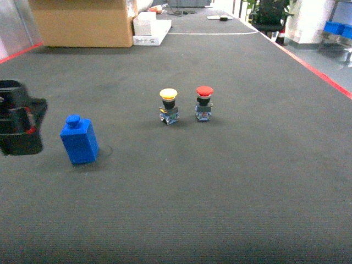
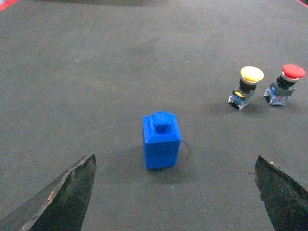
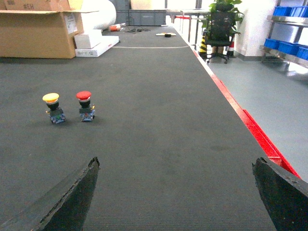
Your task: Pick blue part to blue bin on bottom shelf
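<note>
Clearly the blue part stands upright on the dark mat, just ahead of the left gripper, centred between its wide-spread jaws; the right gripper, also wide, is farther off

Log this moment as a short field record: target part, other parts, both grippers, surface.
target: blue part, upright on the dark mat, untouched
left gripper: open, jaws either side of the blue part, not touching it
right gripper: open, holding nothing
other parts: yellow push button and red push button, side by side, apart
background: cardboard box at far left
blue bin on bottom shelf: cannot tell which
</note>
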Controlling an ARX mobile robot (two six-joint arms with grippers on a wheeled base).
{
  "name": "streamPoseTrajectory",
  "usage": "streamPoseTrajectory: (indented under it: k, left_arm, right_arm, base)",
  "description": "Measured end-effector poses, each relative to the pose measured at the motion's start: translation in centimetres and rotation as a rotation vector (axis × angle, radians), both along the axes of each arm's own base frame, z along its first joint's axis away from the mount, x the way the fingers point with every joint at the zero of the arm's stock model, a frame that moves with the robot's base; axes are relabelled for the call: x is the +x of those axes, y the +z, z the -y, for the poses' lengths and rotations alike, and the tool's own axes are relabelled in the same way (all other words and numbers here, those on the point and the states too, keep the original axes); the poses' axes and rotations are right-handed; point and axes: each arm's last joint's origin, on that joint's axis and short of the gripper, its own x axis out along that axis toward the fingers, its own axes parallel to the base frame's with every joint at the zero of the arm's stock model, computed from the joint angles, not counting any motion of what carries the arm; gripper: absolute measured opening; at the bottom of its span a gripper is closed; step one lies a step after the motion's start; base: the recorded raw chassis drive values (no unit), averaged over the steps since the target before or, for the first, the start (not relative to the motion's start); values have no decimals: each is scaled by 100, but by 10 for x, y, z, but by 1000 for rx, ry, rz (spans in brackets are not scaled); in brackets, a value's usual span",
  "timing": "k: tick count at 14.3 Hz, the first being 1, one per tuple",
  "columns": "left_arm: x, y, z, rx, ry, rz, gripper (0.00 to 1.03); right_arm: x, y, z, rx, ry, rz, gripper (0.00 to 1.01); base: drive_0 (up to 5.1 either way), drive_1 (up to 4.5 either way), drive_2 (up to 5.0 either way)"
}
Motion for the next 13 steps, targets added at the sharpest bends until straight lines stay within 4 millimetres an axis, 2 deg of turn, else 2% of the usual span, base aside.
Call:
streamPoseTrajectory:
  k: [2,5,8,12,13]
  left_arm:
    - [33,-22,3,-2,33,-29,98]
    - [64,-57,8,-7,43,-96,98]
    - [96,-77,14,-4,46,-112,98]
    - [137,-106,2,-19,68,-157,98]
    - [140,-110,1,-23,59,-161,98]
  right_arm:
    - [0,0,0,0,0,0,98]
    - [0,0,0,0,0,0,98]
    - [0,0,0,0,0,0,98]
    - [0,0,0,0,0,0,98]
    - [0,0,0,0,0,0,98]
  base:
    - [0,0,0]
    - [0,0,0]
    - [0,0,0]
    - [0,0,0]
    - [0,0,0]
